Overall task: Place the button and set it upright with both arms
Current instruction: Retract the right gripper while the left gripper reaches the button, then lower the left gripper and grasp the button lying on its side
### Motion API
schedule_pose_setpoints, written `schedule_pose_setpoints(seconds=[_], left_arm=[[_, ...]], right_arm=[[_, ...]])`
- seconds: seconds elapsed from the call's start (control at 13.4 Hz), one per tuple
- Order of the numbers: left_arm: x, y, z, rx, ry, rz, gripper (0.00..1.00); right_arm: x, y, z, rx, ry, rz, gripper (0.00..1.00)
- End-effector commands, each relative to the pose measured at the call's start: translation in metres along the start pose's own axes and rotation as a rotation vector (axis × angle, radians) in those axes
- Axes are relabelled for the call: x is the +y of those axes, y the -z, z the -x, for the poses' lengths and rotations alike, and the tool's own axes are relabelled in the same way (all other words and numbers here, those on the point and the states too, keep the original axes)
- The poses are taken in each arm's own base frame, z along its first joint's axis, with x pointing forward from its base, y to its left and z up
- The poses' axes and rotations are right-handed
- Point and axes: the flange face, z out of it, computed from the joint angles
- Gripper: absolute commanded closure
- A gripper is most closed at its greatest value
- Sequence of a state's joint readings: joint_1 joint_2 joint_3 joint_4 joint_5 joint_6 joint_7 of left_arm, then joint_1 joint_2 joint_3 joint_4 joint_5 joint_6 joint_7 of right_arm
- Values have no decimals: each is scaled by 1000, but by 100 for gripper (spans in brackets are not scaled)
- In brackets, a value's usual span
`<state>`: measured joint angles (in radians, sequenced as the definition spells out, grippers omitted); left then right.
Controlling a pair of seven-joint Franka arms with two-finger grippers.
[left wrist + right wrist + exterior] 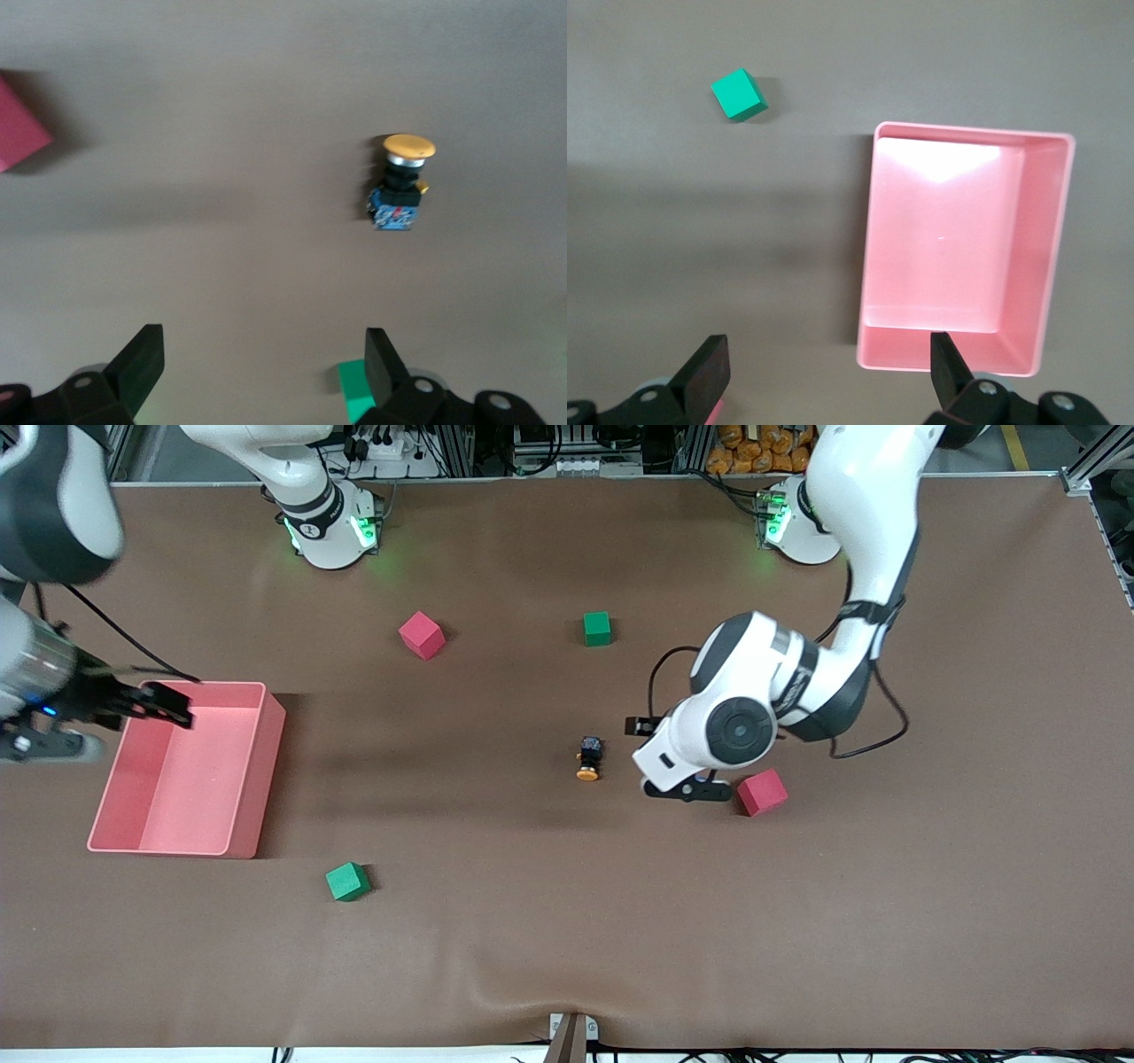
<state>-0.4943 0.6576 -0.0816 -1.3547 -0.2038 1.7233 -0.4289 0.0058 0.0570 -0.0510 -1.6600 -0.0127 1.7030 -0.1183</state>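
Note:
The button (588, 759) lies on its side on the brown table, its orange cap pointing toward the front camera and its dark body away from it. The left wrist view shows the button (399, 186) apart from the fingers. My left gripper (651, 760) hovers over the table just beside the button, toward the left arm's end, between it and a red cube (762, 792). This left gripper (264, 341) is open and holds nothing. My right gripper (168, 704) hangs open over the edge of a pink bin (252, 779), and the right wrist view also shows the right gripper (828, 345) empty.
A red cube (422, 635) and a green cube (597, 628) sit nearer the robot bases. Another green cube (347, 881) lies nearer the front camera than the bin. The pink bin (966, 131) is empty inside. A green cube (739, 96) lies beside it.

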Motion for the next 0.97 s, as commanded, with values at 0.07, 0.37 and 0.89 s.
schedule_pose_setpoints(seconds=[0.07,0.37,0.89], left_arm=[[51,-25,3,6,2,-4,0],[86,-62,0,25,-39,-13,0],[98,-114,-16,67,-48,-5,0]], right_arm=[[16,36,24,-29,124,34,0],[3,89,41,-89,125,19,0],[-23,90,38,-77,-31,-40,0]])
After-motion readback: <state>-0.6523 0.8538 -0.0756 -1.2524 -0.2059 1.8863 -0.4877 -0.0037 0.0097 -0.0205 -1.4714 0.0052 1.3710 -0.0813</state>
